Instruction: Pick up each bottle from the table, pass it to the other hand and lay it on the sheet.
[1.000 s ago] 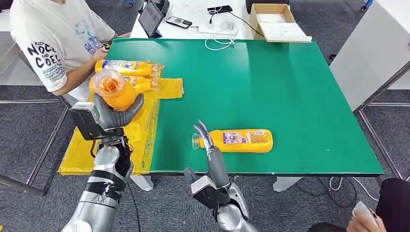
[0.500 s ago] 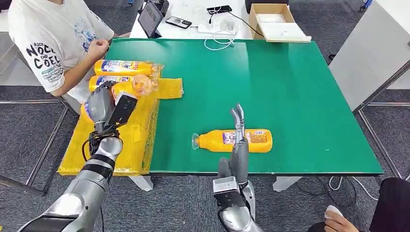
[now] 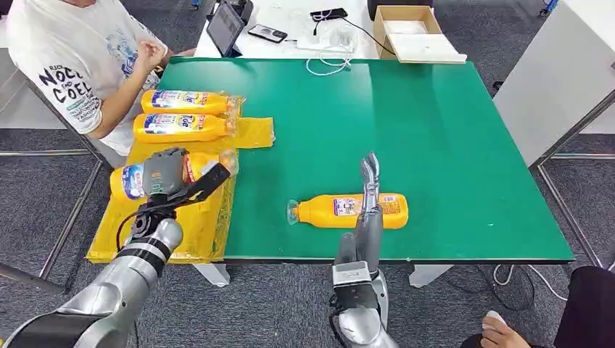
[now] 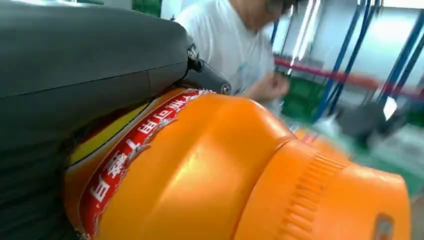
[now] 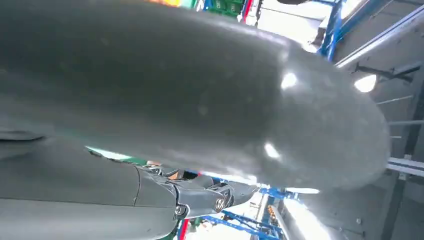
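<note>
The left hand (image 3: 168,176) is wrapping its fingers around the body of an orange bottle (image 3: 134,179), holding it on its side low over the yellow sheet (image 3: 217,210), with the bottle's base end pointing off the sheet's outer side. The left wrist view is showing the grip sitting on the labelled mid-body (image 4: 125,150), behind the ribbed shoulder. The right hand (image 3: 370,190) is holding nothing, its fingers extended and close together, hovering over the remaining bottle (image 3: 348,211) lying on the green table (image 3: 450,145). The bottles are appearing full, so expect them to be moderately heavy, with a smooth, stiff plastic wall and a glossy label that is likely slippery; taking hold across the widest labelled section is giving the best purchase, and the neck is less secure. Two bottles (image 3: 188,101) (image 3: 181,127) are already lying on the sheet's far end, next to a seated person (image 3: 80,65). The remaining bottle is lying near the table's front edge, with open table beyond it.
</note>
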Action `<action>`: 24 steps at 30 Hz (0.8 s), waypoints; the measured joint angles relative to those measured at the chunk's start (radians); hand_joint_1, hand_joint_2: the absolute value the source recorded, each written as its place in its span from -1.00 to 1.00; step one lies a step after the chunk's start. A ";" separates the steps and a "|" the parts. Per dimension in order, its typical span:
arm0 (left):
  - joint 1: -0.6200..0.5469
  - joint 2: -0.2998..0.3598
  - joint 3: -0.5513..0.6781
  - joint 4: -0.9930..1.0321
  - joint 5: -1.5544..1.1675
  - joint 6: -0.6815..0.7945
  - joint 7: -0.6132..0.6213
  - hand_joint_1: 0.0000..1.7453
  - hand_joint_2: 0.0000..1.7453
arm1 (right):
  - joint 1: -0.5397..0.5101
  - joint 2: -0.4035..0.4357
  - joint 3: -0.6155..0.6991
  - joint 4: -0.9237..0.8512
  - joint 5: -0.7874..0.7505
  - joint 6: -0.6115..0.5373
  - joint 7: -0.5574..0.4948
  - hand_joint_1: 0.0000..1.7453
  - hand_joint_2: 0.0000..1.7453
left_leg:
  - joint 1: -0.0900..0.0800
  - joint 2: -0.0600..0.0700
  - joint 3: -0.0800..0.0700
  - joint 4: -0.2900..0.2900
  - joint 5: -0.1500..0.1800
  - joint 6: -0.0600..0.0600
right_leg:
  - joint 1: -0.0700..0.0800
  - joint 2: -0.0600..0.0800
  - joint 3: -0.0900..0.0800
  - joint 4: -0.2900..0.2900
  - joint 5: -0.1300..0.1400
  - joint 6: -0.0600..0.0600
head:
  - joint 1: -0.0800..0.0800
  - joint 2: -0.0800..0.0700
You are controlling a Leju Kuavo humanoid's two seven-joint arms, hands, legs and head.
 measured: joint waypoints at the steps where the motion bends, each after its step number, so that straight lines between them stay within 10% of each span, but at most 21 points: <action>1: 0.000 0.008 -0.009 0.016 -0.024 -0.015 0.010 1.00 1.00 | 0.000 0.000 -0.003 0.002 0.000 0.003 0.000 -1.00 -1.00 | 0.000 0.000 0.000 0.000 0.000 0.000 | 0.000 0.000 0.000 0.000 0.000 0.000 | 0.000 0.000; 11: 0.000 0.052 -0.044 0.106 -0.102 -0.153 0.017 1.00 1.00 | -0.004 0.008 -0.029 0.032 -0.010 0.038 0.000 -1.00 -1.00 | 0.000 -0.002 0.000 0.000 0.000 0.000 | 0.000 0.000 0.001 0.000 0.000 0.000 | 0.000 0.000; 12: -0.002 0.055 -0.044 0.109 -0.102 -0.162 0.011 0.18 1.00 | -0.005 0.009 -0.032 0.037 -0.010 0.042 0.000 -1.00 -1.00 | 0.000 -0.002 0.000 0.000 0.000 0.000 | 0.000 0.000 0.001 0.000 0.000 0.000 | 0.000 0.000; 13: -0.005 0.056 -0.044 0.112 -0.101 -0.179 0.004 -1.00 -1.00 | -0.006 0.010 -0.035 0.043 -0.009 0.048 0.000 -1.00 -1.00 | 0.000 -0.002 0.001 0.000 0.000 0.000 | 0.000 0.000 0.003 0.000 0.000 0.000 | 0.000 0.000; 24: -0.014 0.042 0.053 0.127 0.099 -0.344 -0.093 -1.00 -1.00 | -0.008 0.026 -0.047 0.085 0.007 0.068 0.010 -1.00 -1.00 | 0.000 -0.005 0.009 0.000 0.000 0.000 | -0.001 -0.002 0.011 0.000 -0.001 0.000 | 0.000 0.000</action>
